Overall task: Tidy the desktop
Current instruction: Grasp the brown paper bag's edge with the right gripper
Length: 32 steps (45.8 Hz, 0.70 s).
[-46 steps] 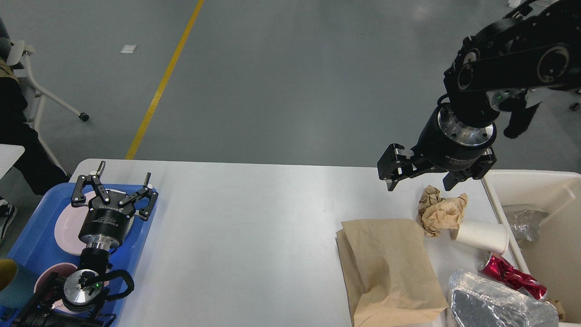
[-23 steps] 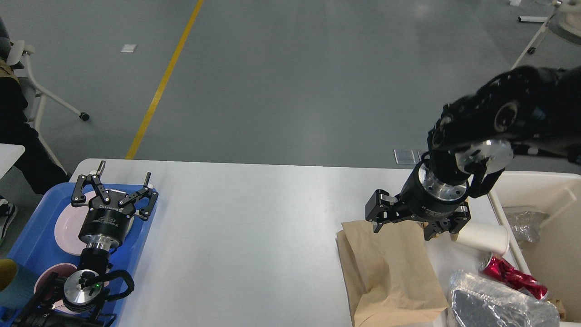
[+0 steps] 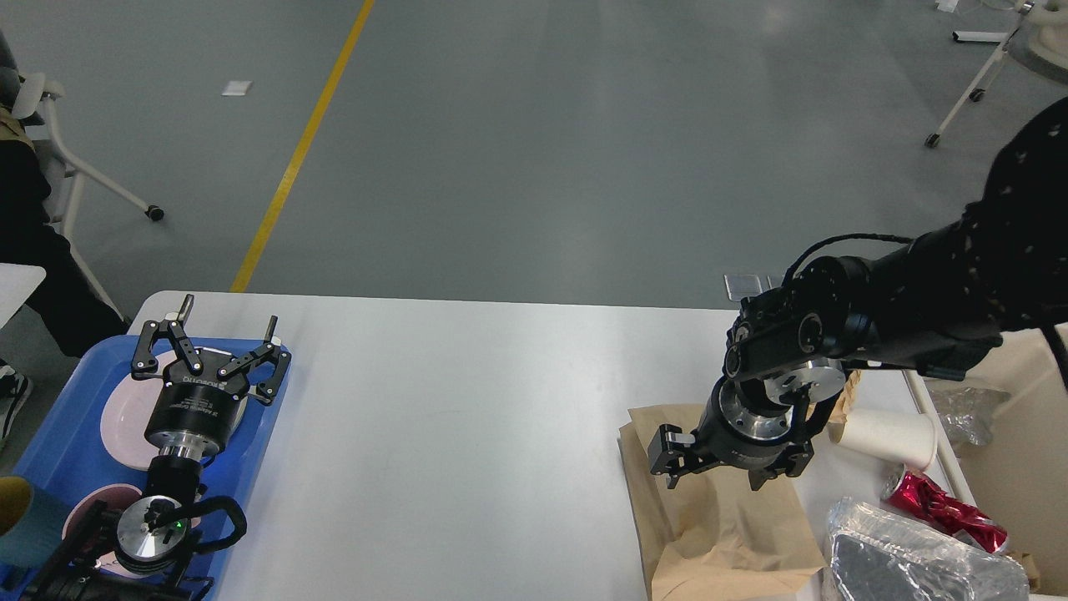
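The white desktop [image 3: 467, 417] spans the view. On its right lie a brown paper bag [image 3: 717, 526], a crumpled brown paper ball [image 3: 844, 392] mostly hidden behind my right arm, a tipped white paper cup [image 3: 889, 436], a crushed red can [image 3: 943, 509] and a foil-wrapped package [image 3: 918, 563]. My right gripper [image 3: 719, 477] is open, pointing down just above the bag's upper part. My left gripper [image 3: 209, 338] is open and empty above a pink plate [image 3: 121, 417] in the blue tray [image 3: 67, 417].
A cream-white bin [image 3: 1014, 417] at the right edge holds crumpled clear plastic [image 3: 959, 413]. A second pink dish [image 3: 92, 505] and a teal cup [image 3: 21, 517] sit in the tray. A chair [image 3: 58, 159] stands at the far left.
My right gripper has come down and toward me, from above the crumpled paper ball to just over the brown paper bag. The left arm has not moved.
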Tool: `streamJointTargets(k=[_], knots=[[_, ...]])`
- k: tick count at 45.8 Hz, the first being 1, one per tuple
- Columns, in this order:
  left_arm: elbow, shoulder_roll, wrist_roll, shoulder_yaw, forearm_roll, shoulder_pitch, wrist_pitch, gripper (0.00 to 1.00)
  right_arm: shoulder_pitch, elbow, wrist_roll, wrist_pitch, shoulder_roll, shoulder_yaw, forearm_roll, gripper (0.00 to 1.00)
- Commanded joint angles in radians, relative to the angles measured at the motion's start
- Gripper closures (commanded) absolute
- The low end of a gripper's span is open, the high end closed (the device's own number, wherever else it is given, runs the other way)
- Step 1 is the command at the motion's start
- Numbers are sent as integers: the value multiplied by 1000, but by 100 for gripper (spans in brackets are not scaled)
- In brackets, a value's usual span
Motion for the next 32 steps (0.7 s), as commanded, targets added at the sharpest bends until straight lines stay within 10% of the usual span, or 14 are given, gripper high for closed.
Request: streamJointTargets(k=[1, 32], knots=[[0, 0, 0, 0, 0, 0, 0, 4, -71, -26, -3, -32, 18, -10, -5, 3], [0, 0, 0, 0, 0, 0, 0, 4, -324, -175, -2, -258, 92, 4, -13, 11]])
